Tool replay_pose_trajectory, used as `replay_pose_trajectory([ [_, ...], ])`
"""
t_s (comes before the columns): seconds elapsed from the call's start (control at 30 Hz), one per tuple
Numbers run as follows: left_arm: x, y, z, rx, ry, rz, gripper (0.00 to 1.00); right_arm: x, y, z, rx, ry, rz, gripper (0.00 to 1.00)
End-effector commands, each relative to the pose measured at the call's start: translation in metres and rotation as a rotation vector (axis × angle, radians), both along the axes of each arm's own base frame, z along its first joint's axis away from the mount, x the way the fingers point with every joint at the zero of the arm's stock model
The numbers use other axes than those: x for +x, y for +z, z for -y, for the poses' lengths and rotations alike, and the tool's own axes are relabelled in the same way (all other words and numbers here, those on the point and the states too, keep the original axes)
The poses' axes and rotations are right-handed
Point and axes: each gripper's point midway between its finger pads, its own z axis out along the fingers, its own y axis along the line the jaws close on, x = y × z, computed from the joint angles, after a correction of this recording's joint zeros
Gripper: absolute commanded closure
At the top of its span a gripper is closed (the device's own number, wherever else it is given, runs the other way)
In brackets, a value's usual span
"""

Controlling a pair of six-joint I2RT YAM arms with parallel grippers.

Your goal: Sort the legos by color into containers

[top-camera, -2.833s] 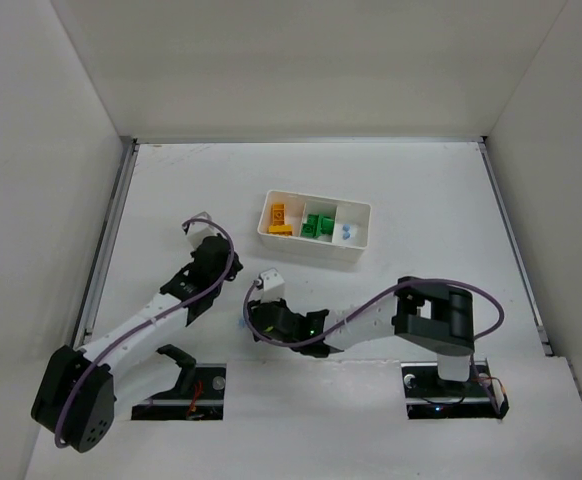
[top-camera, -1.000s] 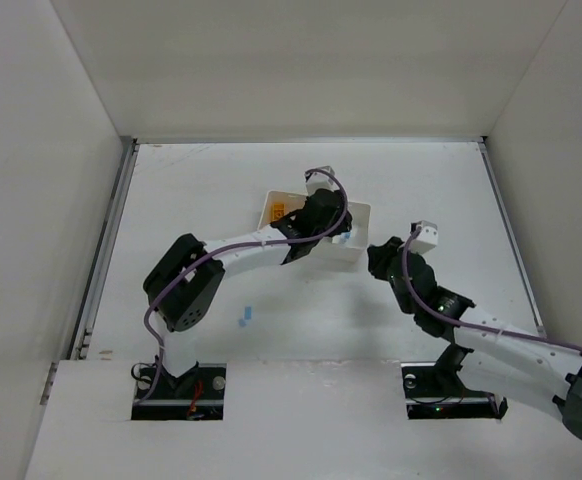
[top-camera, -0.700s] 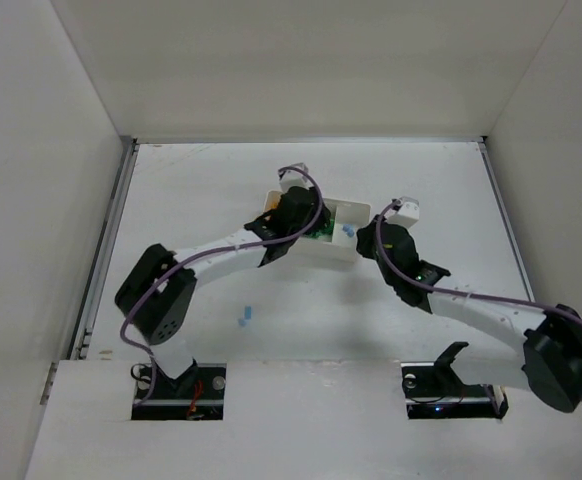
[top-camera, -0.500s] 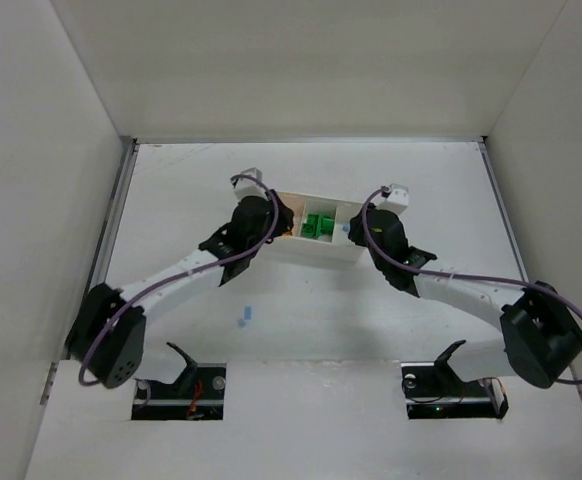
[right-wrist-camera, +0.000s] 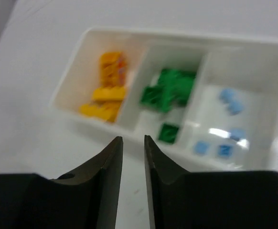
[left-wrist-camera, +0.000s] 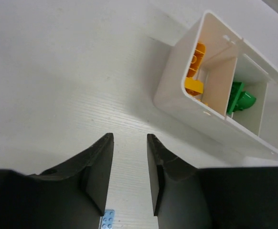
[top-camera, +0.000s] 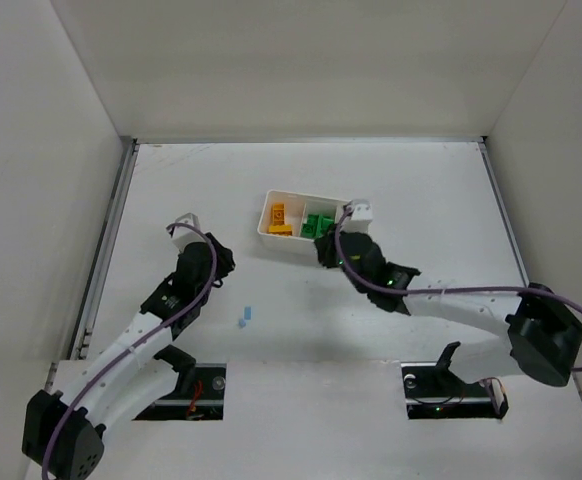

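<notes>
The white three-compartment tray (top-camera: 299,197) sits mid-table with yellow-orange legos (top-camera: 281,218) in its left cell and green legos (top-camera: 317,224) in the middle one. My right arm hides its right cell from above. In the right wrist view the tray (right-wrist-camera: 77,52) shows yellow-orange (right-wrist-camera: 108,90), green (right-wrist-camera: 170,88) and light-blue legos (right-wrist-camera: 227,100). Two light-blue legos lie on the table and one also shows in the left wrist view (left-wrist-camera: 108,220). My left gripper (top-camera: 216,262) (left-wrist-camera: 129,137) is open and empty, left of the tray (left-wrist-camera: 170,90). My right gripper (top-camera: 326,250) (right-wrist-camera: 133,139) is slightly open and empty at the tray's near wall.
White walls close in the table on the left, back and right. A metal rail (top-camera: 111,230) runs along the left edge. The arm bases (top-camera: 441,390) stand at the near edge.
My left arm has pulled back left and toward me, away from the tray. My right gripper has shifted left along the tray's near side. The loose light-blue legos have not moved.
</notes>
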Motion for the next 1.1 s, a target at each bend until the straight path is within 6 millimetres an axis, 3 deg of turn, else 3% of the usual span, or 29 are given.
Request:
replay_pose_trajectory([
  [0.0,-0.011,-0.017,-0.026,0.045,0.095,-0.054,0.73,-0.07,-0.012,-0.078,0.047,0.269,-0.055,0.74],
  [0.1,-0.012,-0.021,-0.032,0.044,0.118,-0.071,0.81,-0.138,-0.037,-0.143,0.058,0.48,-0.144,0.76],
  [0.17,-0.011,-0.022,-0.032,0.034,0.124,-0.075,0.81,-0.17,-0.047,-0.175,0.041,0.574,-0.156,0.71],
  [0.33,-0.01,-0.02,-0.027,0.017,0.116,-0.073,0.8,-0.201,-0.076,-0.219,-0.032,0.684,-0.172,0.55],
  [0.7,-0.018,-0.029,-0.03,0.011,0.116,-0.086,0.77,-0.192,-0.123,-0.235,-0.142,0.665,-0.205,0.54],
  [1.07,-0.029,-0.043,-0.036,0.032,0.126,-0.139,0.77,-0.169,-0.135,-0.231,-0.24,0.567,-0.182,0.56],
])
